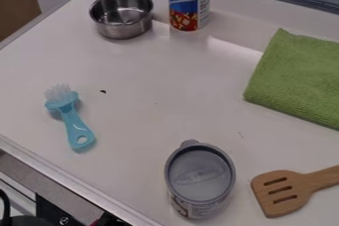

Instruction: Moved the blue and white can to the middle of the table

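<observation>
1 blue-and-white can (188, 2) upright, long axis seemingly vertical

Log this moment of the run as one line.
blue and white can: upright, near far edge of table | goal: not at middle | steel pot: beside can | green cloth: right side of view

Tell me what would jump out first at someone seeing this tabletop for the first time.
Probably the bright green folded cloth at the right edge, the largest patch of strong colour on the white table. Next, likely, the blue and white cylindrical can with a red patterned band, upright at the top edge, and the light blue brush with pale bristles, lying on the left.
</observation>
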Tool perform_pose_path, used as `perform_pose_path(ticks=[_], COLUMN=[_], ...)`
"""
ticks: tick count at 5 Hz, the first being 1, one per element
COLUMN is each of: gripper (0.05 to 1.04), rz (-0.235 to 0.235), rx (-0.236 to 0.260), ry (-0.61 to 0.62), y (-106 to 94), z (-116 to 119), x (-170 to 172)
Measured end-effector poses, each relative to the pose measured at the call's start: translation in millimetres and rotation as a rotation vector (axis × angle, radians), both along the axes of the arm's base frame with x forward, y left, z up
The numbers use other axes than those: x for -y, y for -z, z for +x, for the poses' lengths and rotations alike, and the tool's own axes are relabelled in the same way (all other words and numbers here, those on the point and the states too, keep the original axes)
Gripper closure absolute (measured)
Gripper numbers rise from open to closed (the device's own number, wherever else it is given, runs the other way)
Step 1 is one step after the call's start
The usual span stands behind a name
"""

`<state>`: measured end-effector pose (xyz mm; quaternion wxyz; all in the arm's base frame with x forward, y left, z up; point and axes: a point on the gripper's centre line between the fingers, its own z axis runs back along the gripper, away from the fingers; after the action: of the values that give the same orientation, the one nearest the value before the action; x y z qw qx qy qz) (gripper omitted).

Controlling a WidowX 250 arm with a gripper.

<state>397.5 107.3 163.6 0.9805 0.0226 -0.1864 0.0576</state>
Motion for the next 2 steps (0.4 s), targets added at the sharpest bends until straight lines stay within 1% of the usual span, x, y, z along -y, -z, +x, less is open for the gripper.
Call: perform_pose_path(ticks=[2], gripper=[0.084], rz=[-0.016], rx=[0.057], ry=[0.010], y=[-4.3], z=[32], x=[11])
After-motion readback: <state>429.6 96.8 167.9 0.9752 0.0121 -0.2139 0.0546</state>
